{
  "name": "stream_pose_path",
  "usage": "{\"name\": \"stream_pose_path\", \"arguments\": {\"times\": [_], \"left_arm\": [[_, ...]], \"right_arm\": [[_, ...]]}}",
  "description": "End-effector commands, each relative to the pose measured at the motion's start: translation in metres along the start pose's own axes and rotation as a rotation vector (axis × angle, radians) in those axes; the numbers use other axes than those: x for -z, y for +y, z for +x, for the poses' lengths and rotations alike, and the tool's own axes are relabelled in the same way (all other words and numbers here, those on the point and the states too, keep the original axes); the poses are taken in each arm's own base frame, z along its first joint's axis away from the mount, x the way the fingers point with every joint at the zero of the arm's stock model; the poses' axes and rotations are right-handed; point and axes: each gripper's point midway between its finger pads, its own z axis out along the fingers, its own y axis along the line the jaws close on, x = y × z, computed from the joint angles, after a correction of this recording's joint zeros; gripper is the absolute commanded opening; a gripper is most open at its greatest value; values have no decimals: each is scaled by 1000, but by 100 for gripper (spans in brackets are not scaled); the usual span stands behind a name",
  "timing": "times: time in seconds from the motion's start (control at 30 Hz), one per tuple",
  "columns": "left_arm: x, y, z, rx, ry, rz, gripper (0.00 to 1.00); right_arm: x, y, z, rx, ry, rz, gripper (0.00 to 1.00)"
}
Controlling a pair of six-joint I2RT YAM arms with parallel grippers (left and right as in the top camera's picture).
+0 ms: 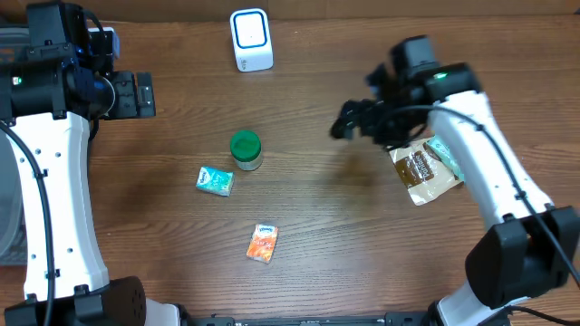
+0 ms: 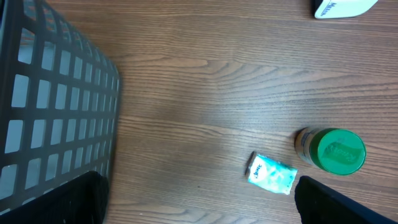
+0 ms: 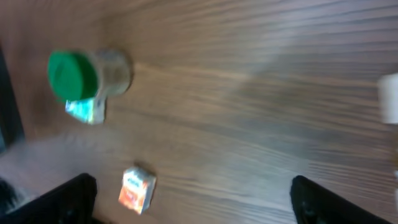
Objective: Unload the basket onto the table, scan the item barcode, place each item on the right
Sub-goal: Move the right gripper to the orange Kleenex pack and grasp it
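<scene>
Wooden table [image 1: 317, 226]: upper left, the left gripper [image 1: 149, 95] hangs wide open and empty, seemingly parked clear. At centre lie the teal packet [image 1: 215, 181], green-lidded jar [image 1: 246, 150] and orange packet [image 1: 263, 244], candidate items below the white scanner [image 1: 251, 40]. Right of centre, the right gripper [image 1: 343, 122], spread and empty, hovers near the brown pouch [image 1: 426, 172].

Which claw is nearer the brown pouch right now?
Right. The right claw hovers just beside the brown pouch; the left claw is far off, beyond the green-lidded jar.
</scene>
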Motion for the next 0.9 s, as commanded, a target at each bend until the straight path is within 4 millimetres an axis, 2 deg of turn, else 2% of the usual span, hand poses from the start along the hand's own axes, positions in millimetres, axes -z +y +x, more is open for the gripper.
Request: {"name": "stream_pose_path", "arguments": {"times": [0.0, 0.2, 0.27, 0.37, 0.4, 0.67, 0.87], "left_arm": [[-2, 3, 0, -12, 6, -11, 99], [-2, 3, 0, -12, 6, -11, 100], [-2, 3, 0, -12, 6, -11, 99], [-2, 3, 0, -12, 6, -11, 100], [-2, 3, 0, -12, 6, -11, 99], [-2, 3, 0, -12, 6, -11, 100], [-2, 3, 0, -12, 6, -11, 99]], "right_arm": [[-14, 31, 18, 63, 47, -26, 86], [-52, 82, 56, 151, 150, -26, 56], [-62, 95, 67, 180, 167, -11, 41], [-80, 111, 84, 201, 185, 26, 11], [-84, 115, 89, 204, 190, 35, 5], [-129, 137, 141, 253, 302, 101, 4], [-159, 135, 167, 246, 380, 148, 4]]}}
